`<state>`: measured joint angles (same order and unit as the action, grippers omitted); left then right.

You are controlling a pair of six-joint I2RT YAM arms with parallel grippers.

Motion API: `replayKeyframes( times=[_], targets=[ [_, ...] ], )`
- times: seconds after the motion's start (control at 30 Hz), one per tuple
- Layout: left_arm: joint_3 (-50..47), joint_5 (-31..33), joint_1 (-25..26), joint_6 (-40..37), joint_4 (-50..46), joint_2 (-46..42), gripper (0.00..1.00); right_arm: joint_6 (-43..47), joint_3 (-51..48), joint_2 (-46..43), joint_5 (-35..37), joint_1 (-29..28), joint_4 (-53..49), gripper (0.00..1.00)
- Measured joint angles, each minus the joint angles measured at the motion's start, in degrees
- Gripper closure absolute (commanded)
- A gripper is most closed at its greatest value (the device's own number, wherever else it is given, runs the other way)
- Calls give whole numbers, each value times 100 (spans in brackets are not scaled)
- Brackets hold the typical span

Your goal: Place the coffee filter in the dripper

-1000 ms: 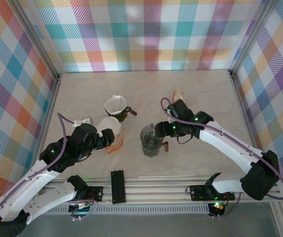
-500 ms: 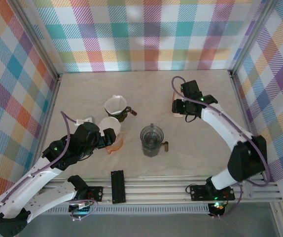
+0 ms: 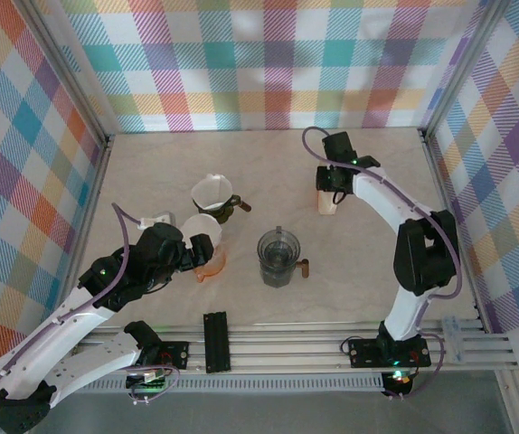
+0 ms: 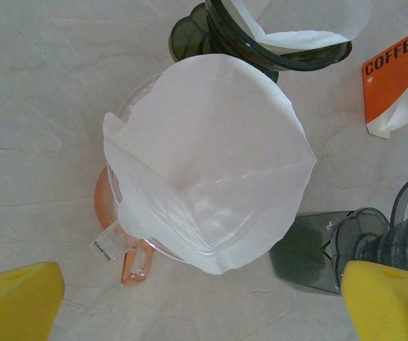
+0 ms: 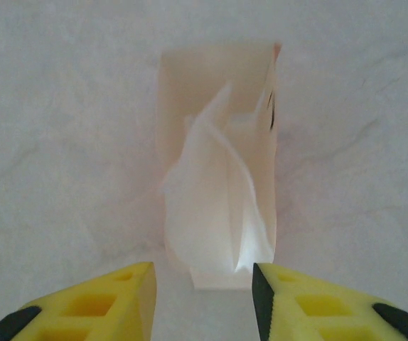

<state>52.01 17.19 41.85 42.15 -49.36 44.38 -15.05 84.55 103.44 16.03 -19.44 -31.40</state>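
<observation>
A white paper coffee filter (image 4: 204, 163) sits opened as a cone inside the clear, orange-tinted dripper (image 4: 129, 259), which stands on the table (image 3: 151, 172). My left gripper (image 4: 204, 316) hovers just above and in front of it, open, with nothing between its yellow fingertips (image 4: 15, 298). In the top view the same filter (image 3: 201, 228) and dripper (image 3: 211, 264) lie right at the left gripper (image 3: 190, 249). At the back right, my right gripper (image 5: 204, 302) is open over the near end of a cream filter packet (image 5: 218, 85) with white filters (image 5: 218, 206) spilling out.
A dark green dripper (image 3: 214, 194) holding its own filter stands behind the orange one. A dark glass vessel (image 3: 278, 258) stands mid-table. The filter packet (image 3: 326, 203), marked COFFEE (image 4: 396, 71), lies below the right gripper (image 3: 331, 183). Checked walls close in three sides.
The right arm has swung away from the glass vessel to the back right and now hangs over the filter packet. The left arm has barely moved.
</observation>
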Motion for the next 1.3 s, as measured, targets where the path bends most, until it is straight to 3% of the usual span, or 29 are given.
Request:
replayKeyframes(
  times=[0.3, 0.77, 0.97, 1.1, 1.3],
  targets=[
    [0, 0, 0, 0, 0, 81, 0, 487, 525, 649, 402, 81, 22, 67],
    [0, 0, 0, 0, 0, 127, 0, 704, 824, 979, 507, 103, -76, 73],
    [0, 0, 0, 2, 0, 127, 0, 743, 824, 1086, 586, 111, -81, 84],
    [0, 2, 0, 2, 0, 127, 0, 796, 824, 1113, 590, 111, -83, 100],
    [0, 0, 0, 0, 0, 125, 0, 754, 798, 1075, 575, 111, -81, 100]
  ],
)
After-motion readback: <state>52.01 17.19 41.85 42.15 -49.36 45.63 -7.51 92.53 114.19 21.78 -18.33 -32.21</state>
